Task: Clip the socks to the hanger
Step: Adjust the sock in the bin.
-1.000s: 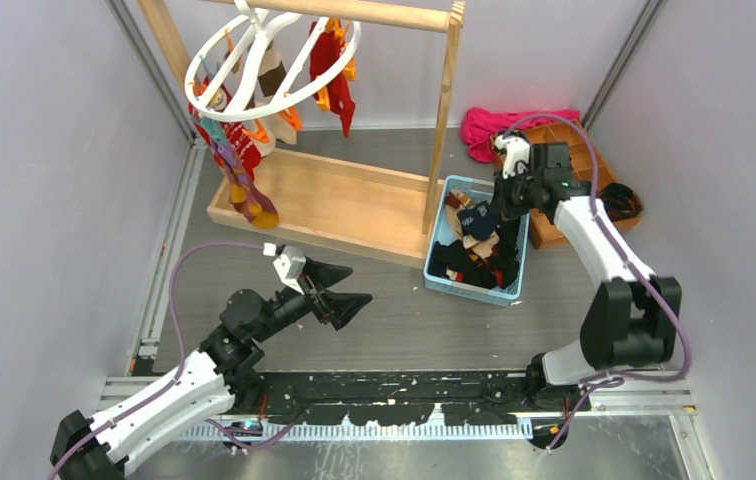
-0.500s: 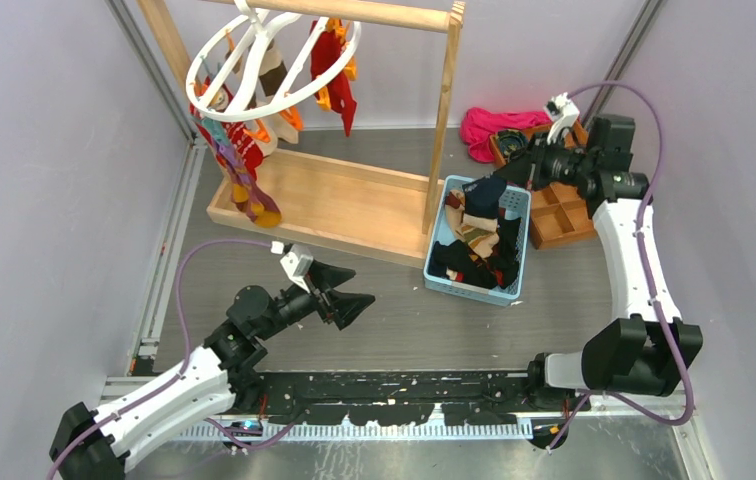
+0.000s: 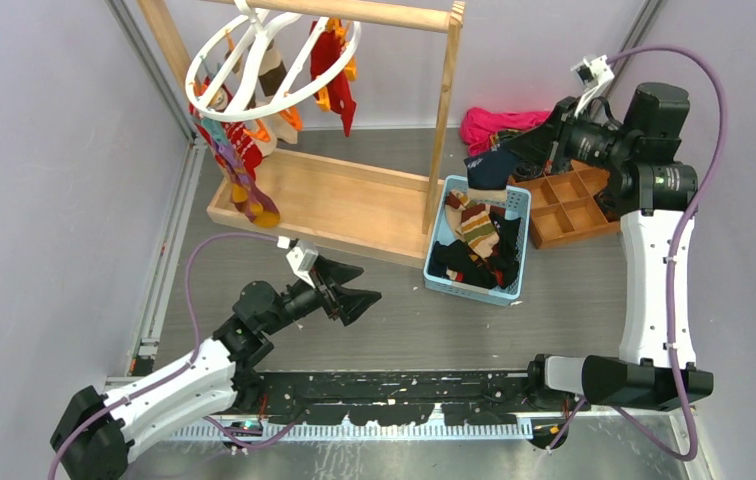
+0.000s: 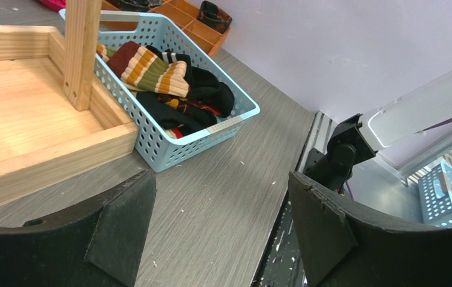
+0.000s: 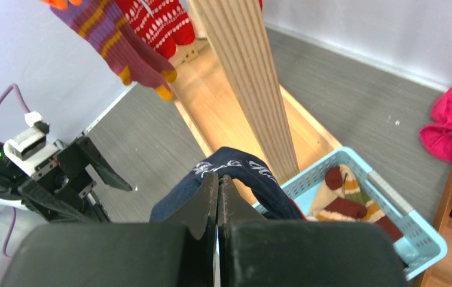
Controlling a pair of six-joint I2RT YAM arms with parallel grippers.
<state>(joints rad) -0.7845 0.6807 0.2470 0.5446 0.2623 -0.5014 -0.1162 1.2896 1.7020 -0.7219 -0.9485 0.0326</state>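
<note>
Sock (image 3: pixel 489 166) hangs pinched in right tool (image 5: pixel 217 180) above basket (image 3: pixel 474 291).

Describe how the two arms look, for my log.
Left arm and right arm: white shells, black joints, black wedge-shaped fingers. A purple cable loops along each, and a small white block sits at each wrist.
</note>
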